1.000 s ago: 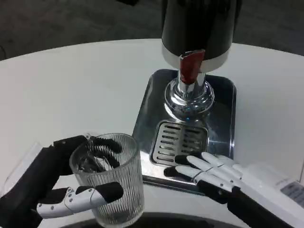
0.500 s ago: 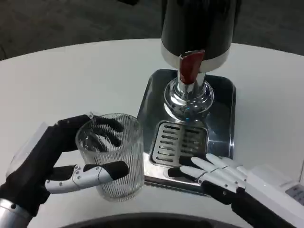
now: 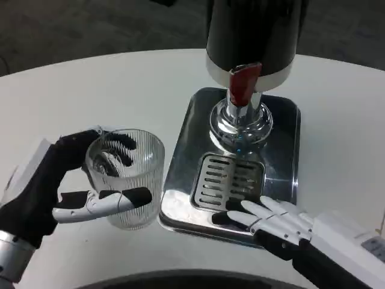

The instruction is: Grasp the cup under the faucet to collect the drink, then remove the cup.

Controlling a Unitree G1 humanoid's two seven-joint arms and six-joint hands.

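1. Between the left hand's fingers sits the cup, a clear ribbed glass; one white and black finger crosses its near wall, and dark fingers show through the glass on its far side, so the hand grasps it
2. Beside those fingers, on the side toward the machine, the cup's base comes close to the left edge of the shiny metal drip tray; whether the glass rests on the white bench or is lifted just off it cannot be told
3. Up and across from the cup stands the chrome faucet with its red lever, under the black dispenser body; the cup is well off to the side of the spout, not beneath it
4. Ahead of the right hand's fingers lies the slotted grate; these fingers are stretched out flat and released, holding nothing, their tips at the tray's near edge
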